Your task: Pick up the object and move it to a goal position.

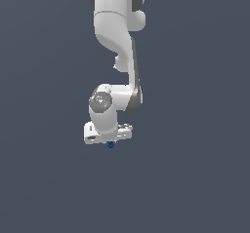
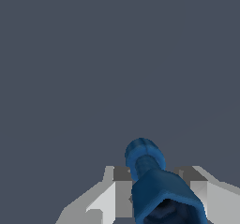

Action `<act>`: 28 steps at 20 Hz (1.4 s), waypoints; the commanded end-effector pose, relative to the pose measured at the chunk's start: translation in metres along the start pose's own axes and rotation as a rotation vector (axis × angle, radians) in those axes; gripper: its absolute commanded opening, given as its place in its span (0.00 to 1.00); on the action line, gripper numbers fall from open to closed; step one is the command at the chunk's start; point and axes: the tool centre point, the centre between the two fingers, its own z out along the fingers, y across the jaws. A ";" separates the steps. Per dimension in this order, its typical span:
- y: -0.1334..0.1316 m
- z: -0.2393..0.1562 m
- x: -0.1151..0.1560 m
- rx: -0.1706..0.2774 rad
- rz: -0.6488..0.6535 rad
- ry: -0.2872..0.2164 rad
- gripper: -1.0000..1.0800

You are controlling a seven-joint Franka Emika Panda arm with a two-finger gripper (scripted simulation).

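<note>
The object is a small dark-blue lump with lighter blue highlights. In the exterior view only a bit of it (image 1: 110, 144) shows below the white hand. In the wrist view the object (image 2: 157, 185) is large and close, held between my two white fingers (image 2: 112, 195), with its rounded end sticking out past them. My gripper (image 1: 109, 141) is shut on the object. My gripper (image 2: 157, 178) shows in the wrist view with one finger on each side of the lump. The white arm hangs down from the top of the exterior view.
A plain dark grey-blue ground (image 1: 195, 178) fills both views. No other object, container or edge shows.
</note>
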 end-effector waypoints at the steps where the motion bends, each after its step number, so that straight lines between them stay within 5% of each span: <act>1: 0.000 0.000 0.000 0.000 0.000 0.000 0.00; 14: -0.023 -0.016 -0.006 0.000 0.000 0.000 0.00; 28: -0.132 -0.091 -0.036 -0.001 -0.001 0.000 0.00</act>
